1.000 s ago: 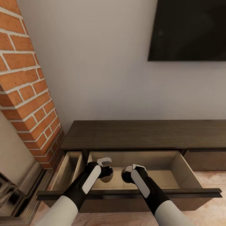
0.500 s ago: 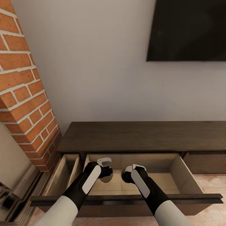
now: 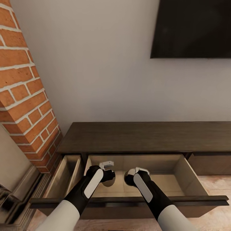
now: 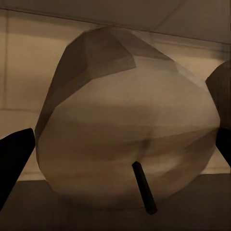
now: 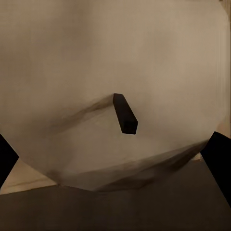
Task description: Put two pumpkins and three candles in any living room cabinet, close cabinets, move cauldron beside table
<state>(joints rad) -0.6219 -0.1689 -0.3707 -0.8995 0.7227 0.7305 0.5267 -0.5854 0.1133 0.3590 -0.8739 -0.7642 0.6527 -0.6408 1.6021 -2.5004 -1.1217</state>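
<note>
Left fingers (image 4: 14,159) spread around candle (image 4: 127,125); right fingers (image 5: 219,159) likewise clasp second candle (image 5: 115,86), over open drawer (image 3: 189,175).

No text, label, brand or number can be read anywhere. The surfaces in every view are plain and unmarked.

Grey wall (image 3: 106,64), brick column (image 3: 22,96), probably television (image 3: 192,29)

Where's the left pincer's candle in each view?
Head: candle under the left pincer, over the open drawer.
Left wrist: candle mid-frame, between the fingers.
Right wrist: that is the other candle, in the right pincer.
Shared landmark: the drawer's pale inner wall.
</note>
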